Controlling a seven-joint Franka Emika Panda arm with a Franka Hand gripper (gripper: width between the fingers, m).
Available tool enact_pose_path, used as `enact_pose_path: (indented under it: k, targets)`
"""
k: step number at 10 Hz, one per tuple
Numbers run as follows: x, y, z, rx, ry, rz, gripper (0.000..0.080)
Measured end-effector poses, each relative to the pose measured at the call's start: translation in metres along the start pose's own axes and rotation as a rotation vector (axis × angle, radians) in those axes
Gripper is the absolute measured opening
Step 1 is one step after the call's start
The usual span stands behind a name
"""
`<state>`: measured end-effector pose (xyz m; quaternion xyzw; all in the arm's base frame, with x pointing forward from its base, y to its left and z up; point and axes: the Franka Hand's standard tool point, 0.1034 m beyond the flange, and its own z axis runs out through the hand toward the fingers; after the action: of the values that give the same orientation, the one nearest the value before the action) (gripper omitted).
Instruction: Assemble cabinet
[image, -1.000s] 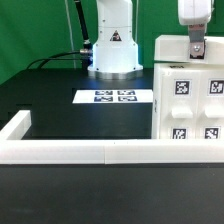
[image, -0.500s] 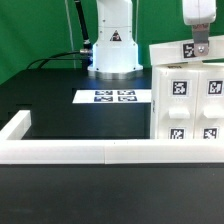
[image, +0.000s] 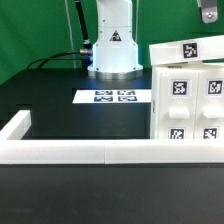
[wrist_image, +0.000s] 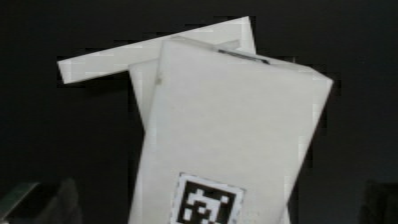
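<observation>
The cabinet body (image: 190, 105), a large white box with several square tags on its front, stands at the exterior view's right. A white top panel (image: 180, 51) with one tag lies tilted on top of it. Only a sliver of my gripper (image: 211, 8) shows at the upper edge, above the panel and clear of it. In the wrist view the gripper (wrist_image: 205, 216) is open. Its dark fingertips (wrist_image: 39, 204) sit far apart at the frame's corners. The tagged panel (wrist_image: 222, 120) lies below between them, untouched.
The marker board (image: 112, 97) lies flat on the black table before the robot base (image: 112, 50). A low white border wall (image: 70, 152) runs along the front and turns back at the exterior view's left. Cables trail behind the base.
The gripper was down at the top panel's tag a second ago. It has risen straight up almost out of the exterior view, and the panel stays tilted on the cabinet body.
</observation>
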<state>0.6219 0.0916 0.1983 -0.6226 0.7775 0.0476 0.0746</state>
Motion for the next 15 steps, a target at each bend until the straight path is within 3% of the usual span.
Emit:
enact_pose_path:
  k: [2, 4, 12, 15]
  targets:
    - [-0.0002, 0.0007, 0.0016, -0.004, 0.005, -0.047, 0.0797]
    - [-0.0055, -0.0026, 0.0043, -0.028, 0.051, -0.396, 0.0797]
    - [-0.0049, -0.005, 0.0042, -0.044, 0.046, -1.162, 0.0797]
    - [-0.0018, -0.0047, 0.0037, -0.041, 0.05, -1.587, 0.0797]
